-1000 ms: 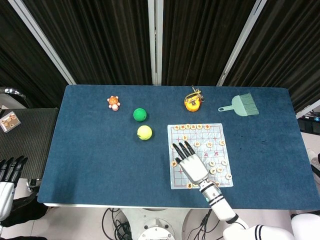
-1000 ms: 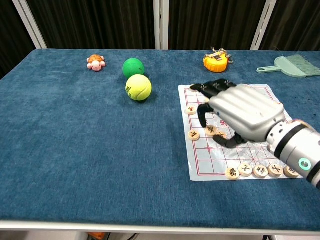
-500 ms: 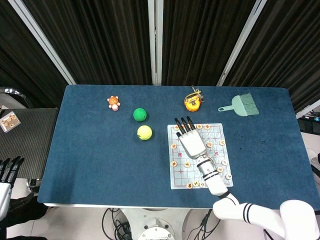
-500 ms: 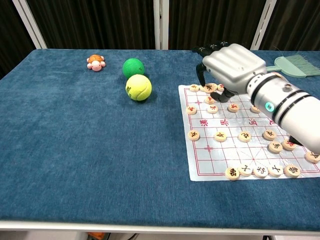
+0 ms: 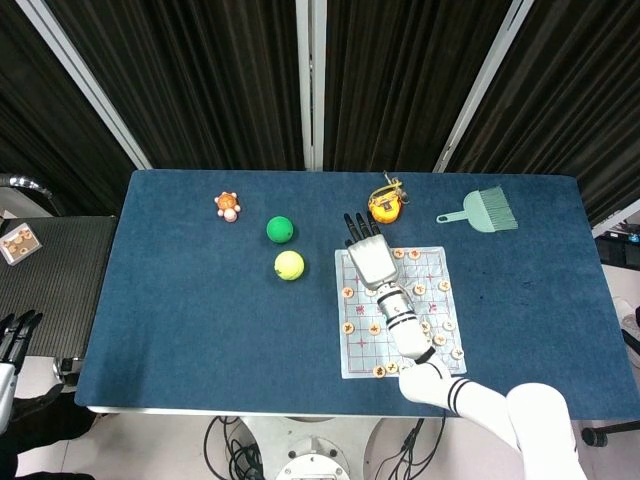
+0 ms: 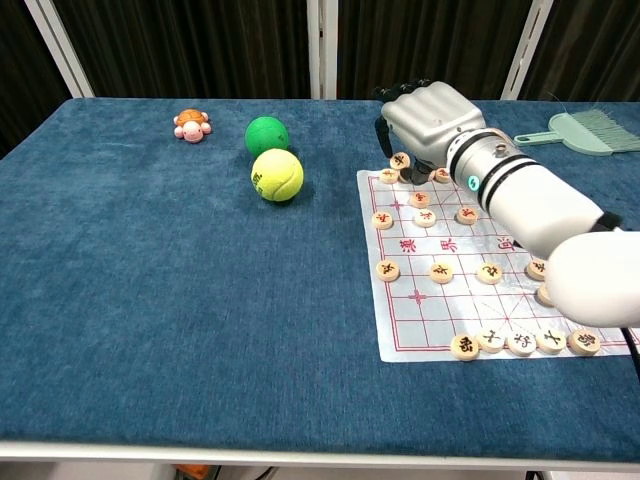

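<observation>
Currently the right hand [image 6: 425,120] pinches a chess piece [image 6: 400,161] just above the far left corner of the chess board [image 6: 440,300]. Advisable: lower straight, release gently, avoid neighbouring pieces. Left hand [image 5: 12,335] hangs off-table, fingers apart.

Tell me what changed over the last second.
The right hand slid from the near part of the chess board up to its far edge, toward the orange tape measure. It took hold of nothing that shows. The balls, toy, brush and left hand stayed roughly put.

Blue table [image 5: 180,300] — balls [image 5: 289,264], chessboard [image 5: 440,300], brush [image 5: 480,211].
</observation>
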